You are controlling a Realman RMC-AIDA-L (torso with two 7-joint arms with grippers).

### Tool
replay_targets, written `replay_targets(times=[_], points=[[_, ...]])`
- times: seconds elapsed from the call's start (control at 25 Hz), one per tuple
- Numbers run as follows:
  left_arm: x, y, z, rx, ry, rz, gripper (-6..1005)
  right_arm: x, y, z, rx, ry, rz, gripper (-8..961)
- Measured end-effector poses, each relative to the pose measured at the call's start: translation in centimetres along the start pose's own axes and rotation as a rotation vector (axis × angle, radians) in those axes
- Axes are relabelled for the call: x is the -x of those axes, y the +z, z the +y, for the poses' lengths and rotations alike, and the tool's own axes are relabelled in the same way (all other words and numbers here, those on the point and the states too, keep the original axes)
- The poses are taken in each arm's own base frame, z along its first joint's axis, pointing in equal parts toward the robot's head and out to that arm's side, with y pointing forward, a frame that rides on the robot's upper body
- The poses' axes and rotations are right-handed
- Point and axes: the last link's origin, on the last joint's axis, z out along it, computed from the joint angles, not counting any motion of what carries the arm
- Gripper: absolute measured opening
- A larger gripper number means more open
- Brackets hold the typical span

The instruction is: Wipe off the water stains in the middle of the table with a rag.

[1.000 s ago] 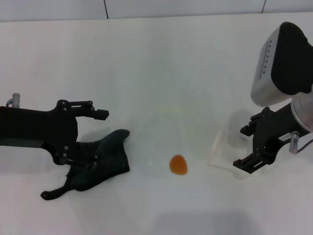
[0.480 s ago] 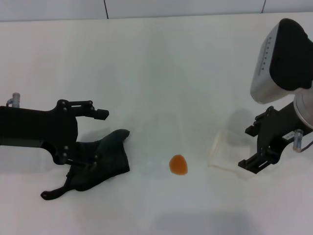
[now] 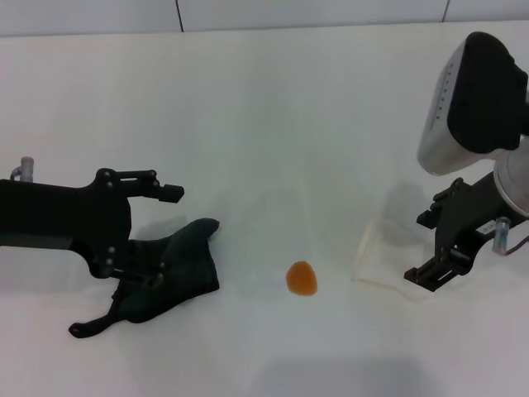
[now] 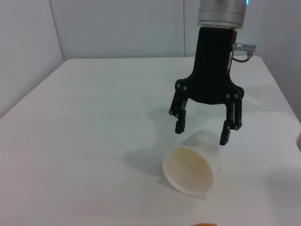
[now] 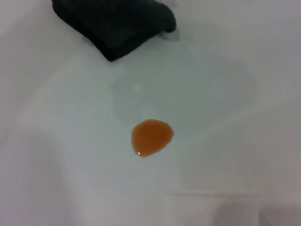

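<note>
The water stain, a small orange glossy blob (image 3: 302,278), lies on the white table (image 3: 264,124) near the middle front; it also shows in the right wrist view (image 5: 151,137). The dark grey rag (image 3: 172,263) lies crumpled to its left and shows in the right wrist view (image 5: 115,21). My left gripper (image 3: 161,236) is open, its nearer finger over the rag and its farther finger beyond it. My right gripper (image 3: 417,248) is open at the right, just behind a tipped cup; the left wrist view shows it (image 4: 202,129) too.
A whitish translucent cup (image 3: 382,252) lies on its side to the right of the stain, its mouth towards the stain; it also shows in the left wrist view (image 4: 190,167). The table's far edge meets a tiled wall (image 3: 248,12).
My right gripper has drawn back a little to the right, away from the cup, which now shows more fully. The left arm, rag and stain have not moved.
</note>
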Motion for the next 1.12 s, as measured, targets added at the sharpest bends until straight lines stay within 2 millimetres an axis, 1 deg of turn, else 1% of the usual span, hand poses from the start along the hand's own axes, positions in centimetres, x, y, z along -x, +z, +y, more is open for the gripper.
replay_targets(times=[0.32,0.68,1.12], points=[[0.0,0.0,0.0,0.001,0.001,0.000,872,0.2,0.7,0.2,0.005,-0.008,-0.006,756],[0.0,0.0,0.0,0.000,0.000,0.000,871,-0.1,2.0,0.0,0.014,0.014,-0.001,750],[0.0,0.1,0.1,0.001,-0.003,0.002,870,-0.4,2.6,0.0,0.025,0.038,0.002,744]])
